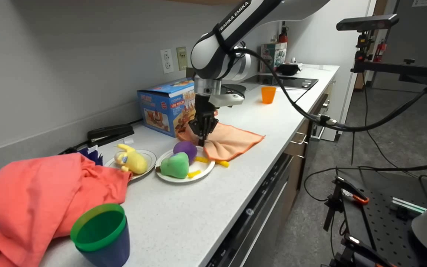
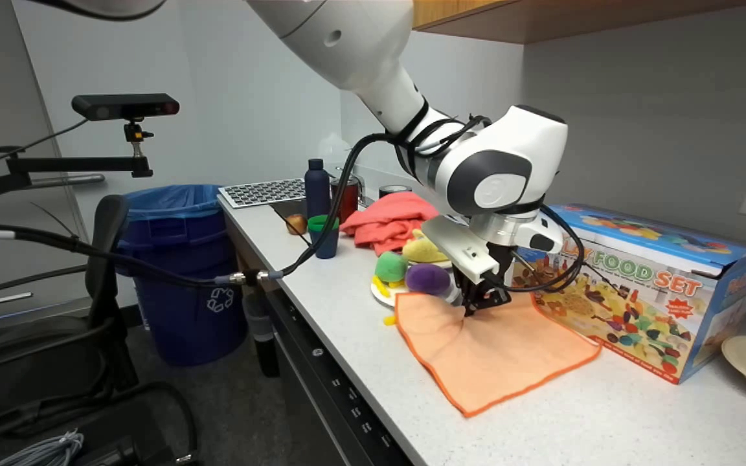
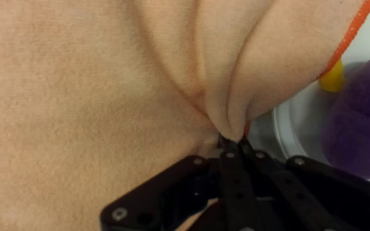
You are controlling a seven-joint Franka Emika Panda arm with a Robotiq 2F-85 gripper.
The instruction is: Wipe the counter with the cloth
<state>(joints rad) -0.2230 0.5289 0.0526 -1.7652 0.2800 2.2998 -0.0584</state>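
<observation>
The cloth is light orange with a darker orange edge. It lies spread on the white counter (image 1: 184, 215) and shows in both exterior views (image 1: 234, 139) (image 2: 496, 366). It fills most of the wrist view (image 3: 85, 96). My gripper (image 3: 234, 142) points down and is shut on a pinched fold of the cloth near its plate side. Creases run out from the fingertips. In the exterior views the gripper (image 1: 201, 141) (image 2: 470, 309) is low over the counter. One cloth edge overlaps the rim of a white plate (image 1: 208, 172). The counter under the cloth is hidden.
The plate holds a purple toy (image 1: 185, 150), a green toy (image 1: 175, 165) and yellow sticks. A second plate has a yellow toy (image 1: 135, 162). A toy food box (image 2: 632, 291) stands by the wall. A red cloth (image 1: 50, 196), green-rimmed cup (image 1: 104, 237) and orange cup (image 1: 268, 95) stand farther off.
</observation>
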